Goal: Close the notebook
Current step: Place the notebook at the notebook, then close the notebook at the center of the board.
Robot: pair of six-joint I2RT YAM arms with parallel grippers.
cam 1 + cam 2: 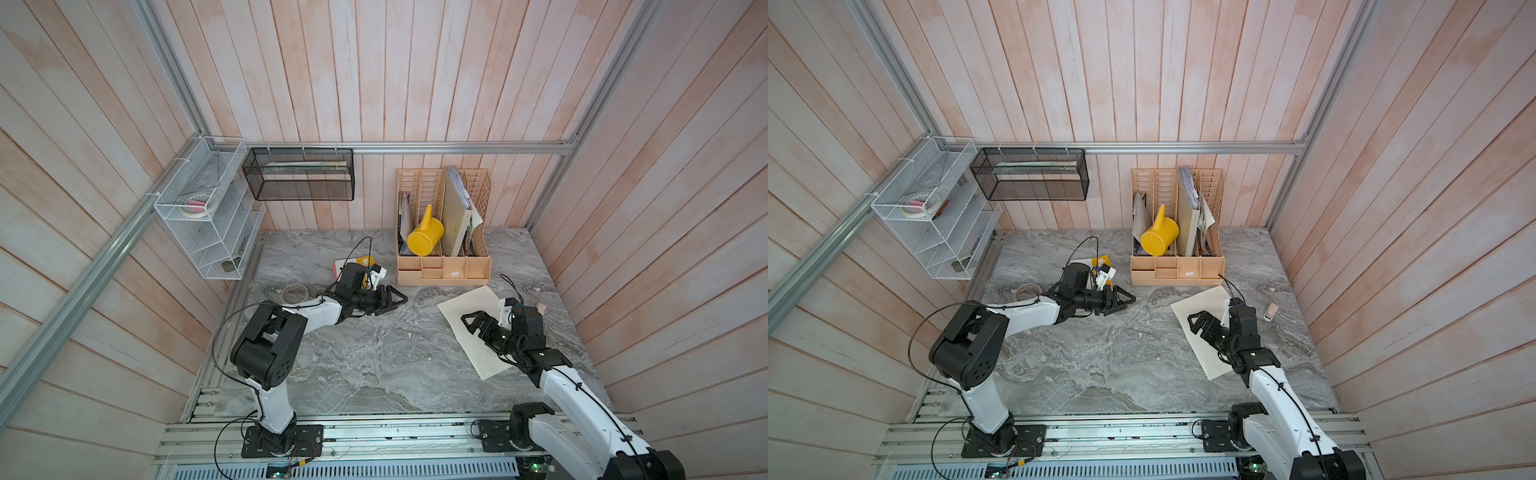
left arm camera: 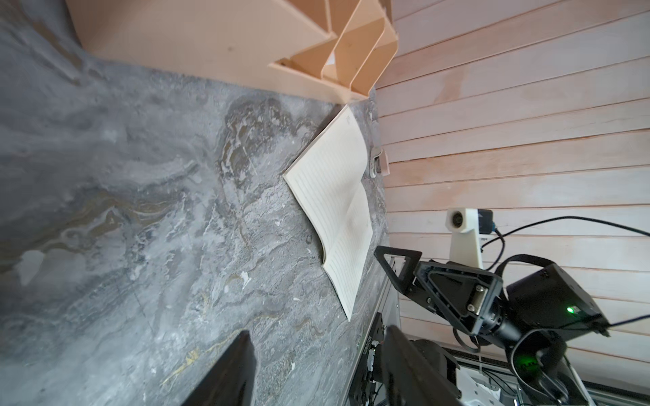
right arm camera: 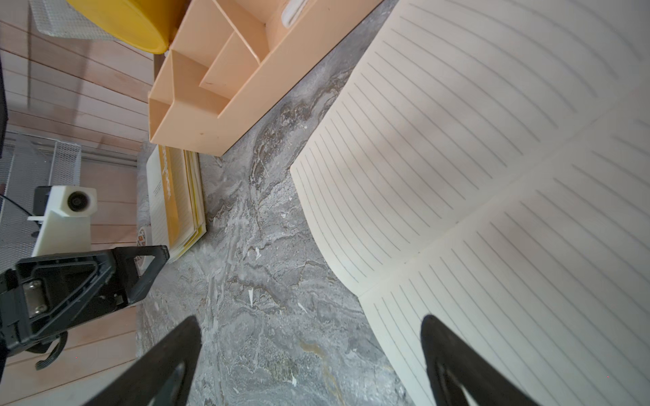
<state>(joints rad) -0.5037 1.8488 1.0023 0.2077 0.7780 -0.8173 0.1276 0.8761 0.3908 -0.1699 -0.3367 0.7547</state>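
Marble tabletop (image 1: 374, 353): notebook (image 1: 459, 302) lies open toward the right wall (image 1: 623, 249).

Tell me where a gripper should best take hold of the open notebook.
Probably the notebook half nearer the organizer, at its edge facing the centre of the table: beside the fold it arches up, leaving a gap beneath for one finger. Come from that side.
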